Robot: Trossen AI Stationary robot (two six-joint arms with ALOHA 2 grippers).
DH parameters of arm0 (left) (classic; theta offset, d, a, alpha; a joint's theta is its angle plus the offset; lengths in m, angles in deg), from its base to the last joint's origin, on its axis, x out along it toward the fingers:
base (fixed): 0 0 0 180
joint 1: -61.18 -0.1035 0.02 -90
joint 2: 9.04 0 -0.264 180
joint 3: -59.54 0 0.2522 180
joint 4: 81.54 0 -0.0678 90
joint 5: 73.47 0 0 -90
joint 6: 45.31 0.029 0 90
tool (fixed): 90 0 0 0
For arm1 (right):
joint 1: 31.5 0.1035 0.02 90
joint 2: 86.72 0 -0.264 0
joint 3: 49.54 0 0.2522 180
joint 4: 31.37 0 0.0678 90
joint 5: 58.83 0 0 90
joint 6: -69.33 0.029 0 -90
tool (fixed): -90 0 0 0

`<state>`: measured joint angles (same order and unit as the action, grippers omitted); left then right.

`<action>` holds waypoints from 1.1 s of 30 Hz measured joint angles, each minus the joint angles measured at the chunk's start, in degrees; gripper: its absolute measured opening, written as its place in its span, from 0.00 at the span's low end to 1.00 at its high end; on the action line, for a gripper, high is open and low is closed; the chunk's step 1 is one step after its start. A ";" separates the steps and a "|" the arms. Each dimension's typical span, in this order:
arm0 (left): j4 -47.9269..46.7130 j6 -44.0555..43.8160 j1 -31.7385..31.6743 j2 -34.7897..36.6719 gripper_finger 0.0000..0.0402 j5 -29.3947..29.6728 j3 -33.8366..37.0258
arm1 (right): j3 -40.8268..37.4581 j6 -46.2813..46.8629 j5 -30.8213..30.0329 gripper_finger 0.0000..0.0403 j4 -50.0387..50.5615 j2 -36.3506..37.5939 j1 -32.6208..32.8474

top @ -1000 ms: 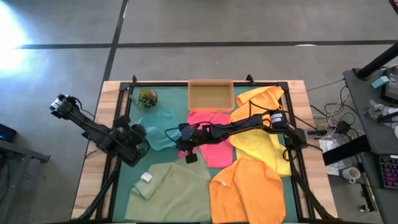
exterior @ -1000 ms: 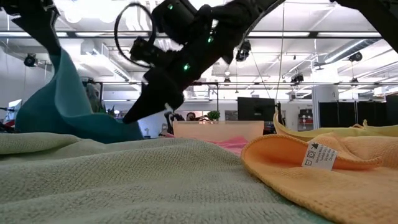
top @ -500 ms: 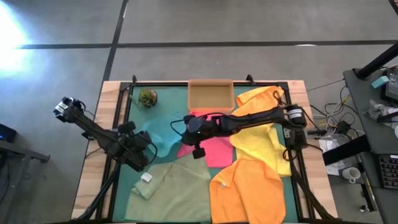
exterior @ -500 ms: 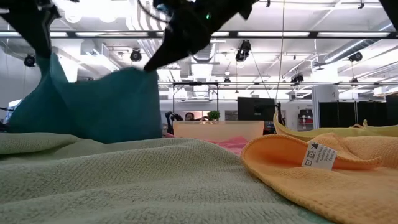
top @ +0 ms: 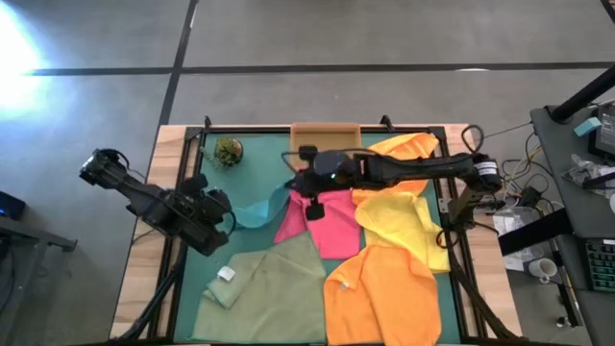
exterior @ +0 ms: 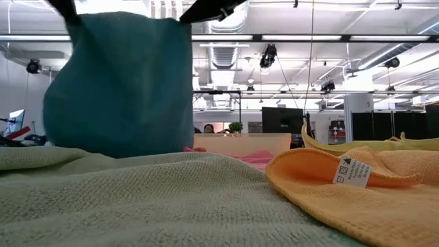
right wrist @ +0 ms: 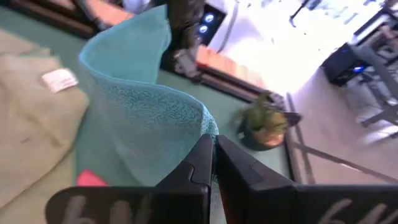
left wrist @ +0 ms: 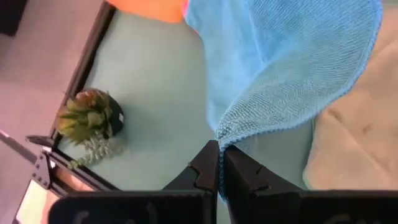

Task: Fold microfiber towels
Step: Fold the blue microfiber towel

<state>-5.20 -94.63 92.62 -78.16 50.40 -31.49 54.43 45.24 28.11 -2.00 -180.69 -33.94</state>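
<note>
Teal towel hangs stretched between our left gripper and right gripper, each pinching a corner, above bare green mat. We see a small plant and cardboard tray near; pink and sage towels seem clear below.

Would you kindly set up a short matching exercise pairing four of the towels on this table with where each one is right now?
Things:
1. teal towel
2. pink towel
3. sage green towel
4. orange towel

Places:
A. flat at the near left of the mat
B. lifted, pinched at two corners by both grippers
C. heaped at the near right
D. mid-table, beside the yellow towel

Pairs: 1-B, 2-D, 3-A, 4-C
</note>
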 joint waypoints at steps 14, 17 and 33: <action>-0.14 9.85 -7.48 9.72 0.00 2.62 -6.05 | 0.00 0.42 -0.05 0.02 -4.44 3.21 -3.94; -0.14 11.89 -9.83 11.75 0.00 2.02 -7.15 | 0.00 0.41 -0.03 0.02 -4.97 3.21 -4.67; -0.12 28.41 -15.43 10.19 0.00 -6.94 -7.14 | -0.02 -4.16 3.49 0.02 -5.26 1.04 -4.98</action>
<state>-5.32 -66.22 77.19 -67.97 43.46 -38.63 54.41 41.08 31.60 -7.26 -179.65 -38.92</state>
